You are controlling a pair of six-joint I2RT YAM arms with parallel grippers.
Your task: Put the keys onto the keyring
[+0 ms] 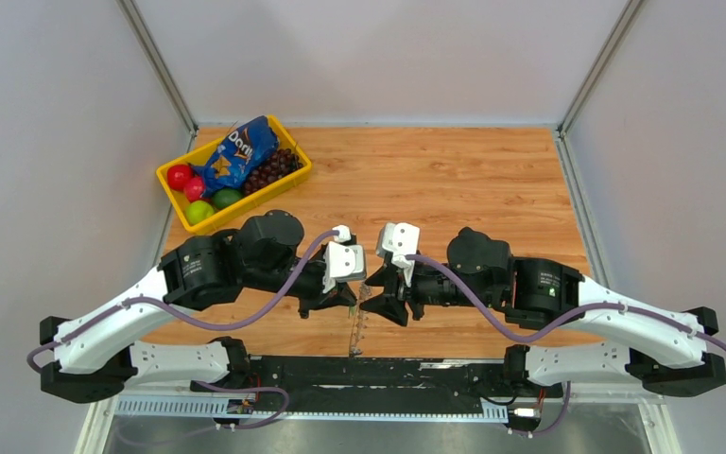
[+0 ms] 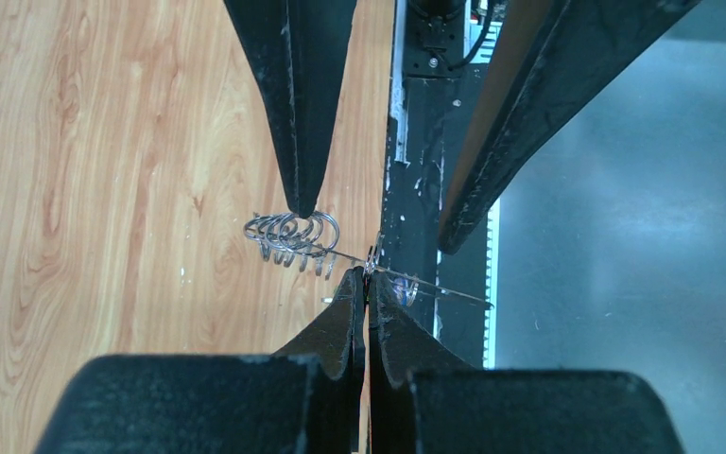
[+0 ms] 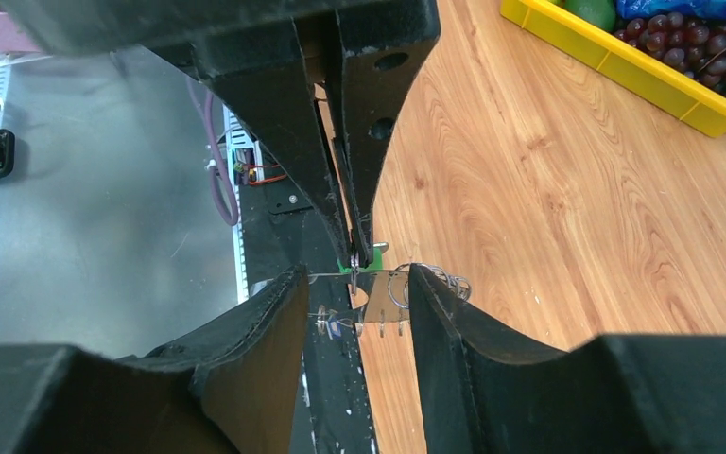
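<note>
At far left sits a yellow plastic basket (image 1: 255,200) of fruit and a crisp bag, well apart from the work; next the left gripper (image 2: 367,284) is clenched on the wire of the large thin silvery keyring (image 2: 435,288), its fringe of small silver loops (image 2: 293,236) just beside those tips; the small dark keys show only as a bright green tag (image 3: 343,264) at the pinch, and whether they are threaded I cannot tell; the right gripper (image 3: 356,276) stands released, its fingers either side of the hoop.

The wire is thin and could twist free if those fingers close askew; it hangs over the near edge, so a dropped key may fall off.

The table (image 1: 454,180) is pale wood-grain; plain grey walls (image 1: 388,57) enclose it.
</note>
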